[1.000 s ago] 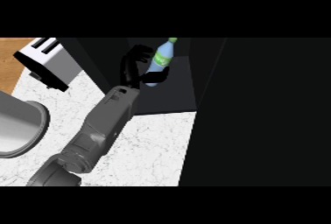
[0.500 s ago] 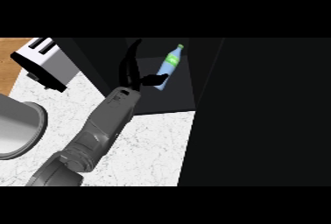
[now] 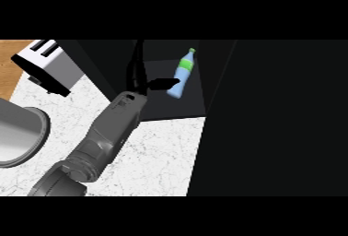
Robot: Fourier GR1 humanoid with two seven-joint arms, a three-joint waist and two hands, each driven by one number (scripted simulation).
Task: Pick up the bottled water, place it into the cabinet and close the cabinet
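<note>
1. The left hand reaches into the dark cabinet. Its fingers look straight and spread, holding nothing, with one tip just beside the bottle, possibly touching it. The right hand is not in view.
2. At far left, a grey pot sits on the white counter, with a toaster behind it, both well apart from the arm.
3. The bottle stands tilted inside the cabinet, green cap up.
4. Risk: the leaning bottle may topple if the hand brushes it while pulling back.
5. Risk: it sits near the shelf's front edge, so a closing door could hit it.
6. At right, a large black panel, likely the door, fills the view. The arm's only open room is back over the counter.
</note>
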